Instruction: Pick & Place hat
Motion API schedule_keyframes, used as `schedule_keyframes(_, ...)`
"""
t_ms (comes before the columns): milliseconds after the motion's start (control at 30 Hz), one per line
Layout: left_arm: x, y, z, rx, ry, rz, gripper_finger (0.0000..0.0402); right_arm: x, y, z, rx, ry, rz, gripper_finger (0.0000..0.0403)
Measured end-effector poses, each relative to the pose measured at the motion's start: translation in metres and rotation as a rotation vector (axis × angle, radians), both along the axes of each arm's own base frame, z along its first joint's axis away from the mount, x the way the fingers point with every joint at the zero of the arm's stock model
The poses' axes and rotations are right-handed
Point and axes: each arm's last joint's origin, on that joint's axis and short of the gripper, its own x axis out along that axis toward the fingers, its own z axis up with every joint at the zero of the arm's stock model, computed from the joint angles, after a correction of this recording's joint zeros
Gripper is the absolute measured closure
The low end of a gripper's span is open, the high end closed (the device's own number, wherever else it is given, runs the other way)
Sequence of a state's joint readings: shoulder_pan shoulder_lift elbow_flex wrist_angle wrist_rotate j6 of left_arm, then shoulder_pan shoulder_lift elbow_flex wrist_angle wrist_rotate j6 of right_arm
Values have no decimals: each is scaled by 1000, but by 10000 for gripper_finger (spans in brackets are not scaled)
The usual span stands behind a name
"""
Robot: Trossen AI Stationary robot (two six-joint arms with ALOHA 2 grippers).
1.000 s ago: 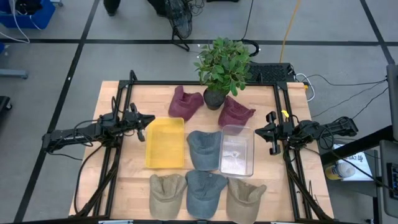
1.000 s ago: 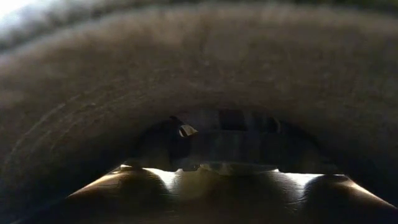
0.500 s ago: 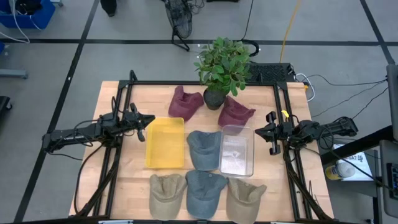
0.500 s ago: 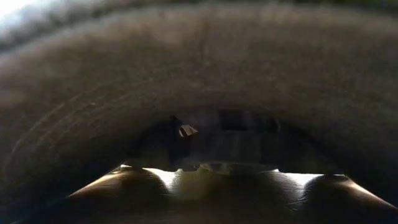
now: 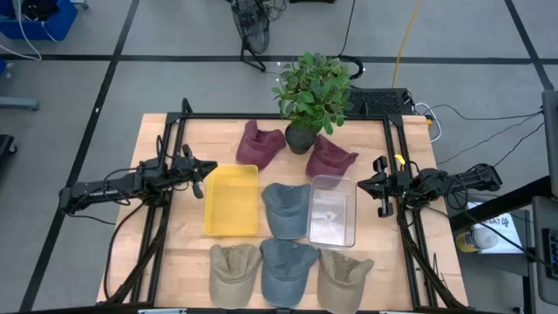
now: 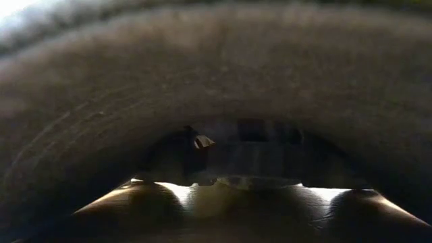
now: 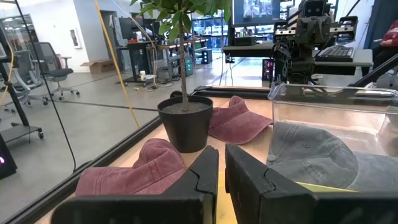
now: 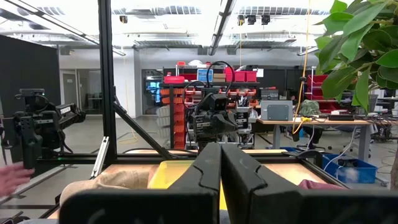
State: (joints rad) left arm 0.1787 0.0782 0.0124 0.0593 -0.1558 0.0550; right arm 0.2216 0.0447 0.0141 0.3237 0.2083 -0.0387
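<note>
We had six hats spread over the surface (image 5: 166, 253): two maroon hats (image 5: 260, 143) at 12 o'clock by the plant (image 5: 311, 92), gray hats (image 5: 283, 208) in the middle, tan hats (image 5: 234, 272) at 6. Left end effector (image 5: 207, 167) at 9 and right end effector (image 5: 377, 186) at 3 were both pressed together, holding nothing. Our worry was snagging a neighbouring brim, since they sat touching.

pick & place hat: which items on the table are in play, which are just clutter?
In play:
- two maroon hats
- two grey hats
- two tan hats
- yellow tray
- clear bin

Clutter:
- potted plant

Both arms wait at the table's sides: left end effector, right end effector.
</note>
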Motion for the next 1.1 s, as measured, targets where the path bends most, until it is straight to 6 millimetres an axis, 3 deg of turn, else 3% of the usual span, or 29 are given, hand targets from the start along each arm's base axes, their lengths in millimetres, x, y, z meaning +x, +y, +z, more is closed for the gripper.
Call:
schedule_keyframes(400, 0, 0, 0, -1, -4, 0, 364, 0, 0, 0, 0, 0, 0, 403)
schedule_keyframes(633, 0, 0, 3, -107, -64, -2, 364, 0, 0, 0, 0, -1, 0, 403)
schedule_keyframes(1100, 0, 0, 9, -76, -118, -4, 364, 1, 0, -2, -58, 22, -15, 403)
